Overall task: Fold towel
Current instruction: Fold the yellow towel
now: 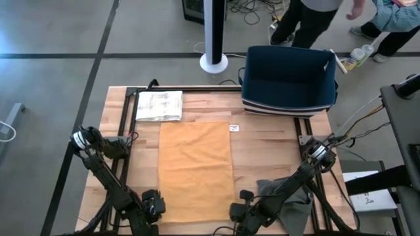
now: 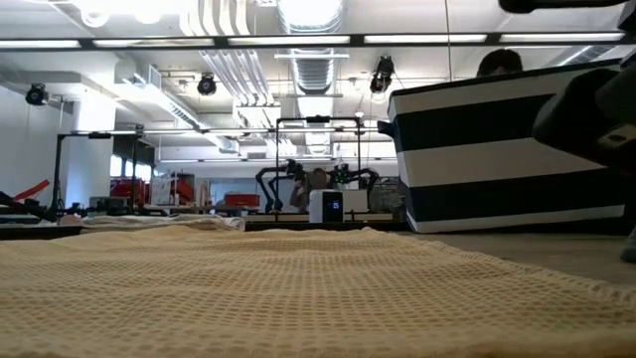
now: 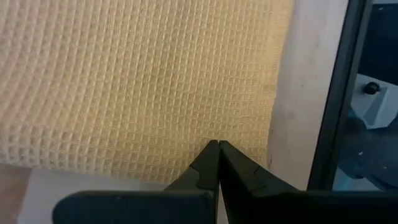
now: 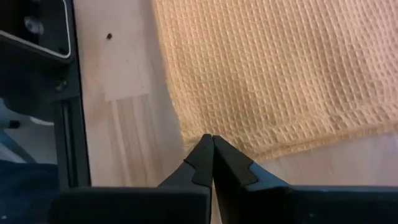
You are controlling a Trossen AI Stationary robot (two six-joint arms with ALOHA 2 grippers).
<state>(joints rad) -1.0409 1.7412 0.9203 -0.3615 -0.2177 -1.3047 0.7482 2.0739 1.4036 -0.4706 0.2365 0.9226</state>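
A tan waffle-weave towel [image 1: 197, 167] lies spread flat on the middle of the wooden table, its long sides running from near to far. In the low view the towel [image 2: 298, 288] fills the foreground. My left gripper [image 1: 155, 204] is shut at its near left corner. My right gripper [image 1: 237, 211] is shut at its near right corner. Both point steeply down. My left gripper [image 3: 217, 144] has its shut fingertips on the towel's near left corner [image 3: 247, 135], coming from above and slanting toward the right. The tips hide how many layers are between them. The towel around them lies on the table. My right gripper [image 4: 208, 138] has its shut fingertips on the very tip of the towel's near right corner [image 4: 196, 127], slanting down from the right side. The tips cover the contact itself. The rest of the towel lies flat.
A navy striped bin [image 1: 289, 82] stands at the far right and shows in the low view as a bin [image 2: 497, 159]. A folded white cloth [image 1: 159, 105] lies at the far left, a grey cloth [image 1: 289, 196] at the near right. People stand beyond the far edge.
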